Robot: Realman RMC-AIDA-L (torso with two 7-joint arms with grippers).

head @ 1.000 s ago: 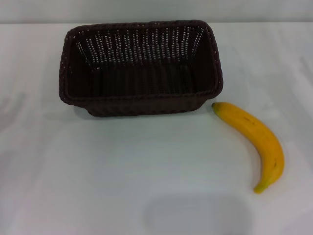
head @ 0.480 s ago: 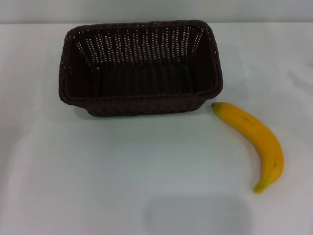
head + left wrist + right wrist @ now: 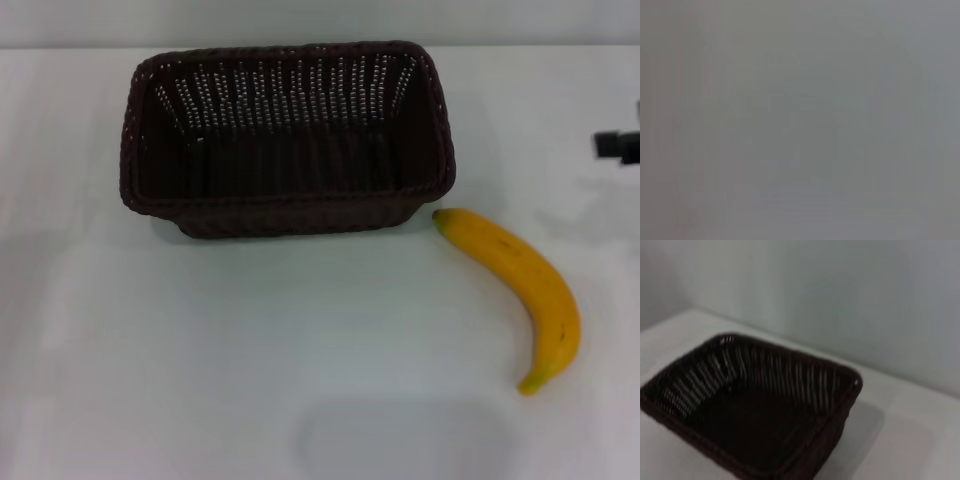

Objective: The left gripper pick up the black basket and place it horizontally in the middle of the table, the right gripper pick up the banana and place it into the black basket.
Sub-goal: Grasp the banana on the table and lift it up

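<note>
The black basket (image 3: 288,140) is a dark woven rectangle lying lengthwise across the far middle of the white table (image 3: 250,340), upright and empty. It also shows in the right wrist view (image 3: 755,410). The yellow banana (image 3: 520,290) lies on the table to the right of the basket and nearer me, its far end close to the basket's front right corner. The right gripper (image 3: 620,145) shows only as a small black tip at the right edge of the head view, above the table and beyond the banana. The left gripper is out of view; its wrist view shows only plain grey.
The table's far edge meets a pale wall (image 3: 320,20) just behind the basket. A faint shadow patch (image 3: 400,435) lies on the table near the front.
The right gripper's black tip has come into the head view at the right edge. The basket and the banana have not moved.
</note>
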